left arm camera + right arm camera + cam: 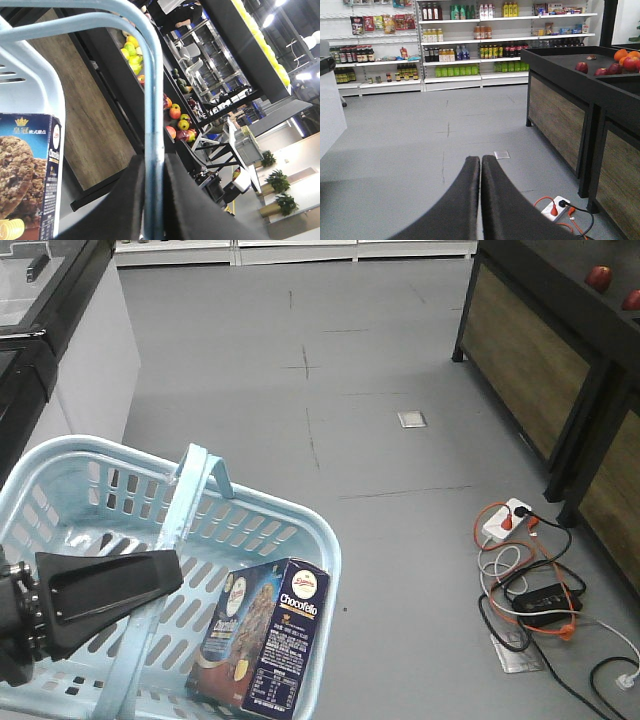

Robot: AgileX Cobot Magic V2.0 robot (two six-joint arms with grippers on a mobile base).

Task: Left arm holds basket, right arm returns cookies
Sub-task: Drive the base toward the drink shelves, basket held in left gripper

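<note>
While the left arm (100, 590) shows only as a black wedge at the lower left of the front view, the left wrist view makes its grip plain: the jaws are closed on the handle (152, 130) of the basket (320, 535), one black finger pressed to each side of the pale blue bar. In the front view the basket fills the lower left of the frame, above the grey floor (380, 440). The cookies (265, 640) stand inside it at its lower right corner, tilted, with the box's top leaning toward the right rim. The same box shows at the lower left of the left wrist view. The right arm (480, 162) has its jaws shut on nothing, their two fingers (462, 200) touching along their length at the bottom centre of its wrist view. At the upper right of that view, apples (581, 66) lie on a dark bench (555, 55). A white power strip (505, 520) with tangled cables lies on the floor at the right of the front view.
</note>
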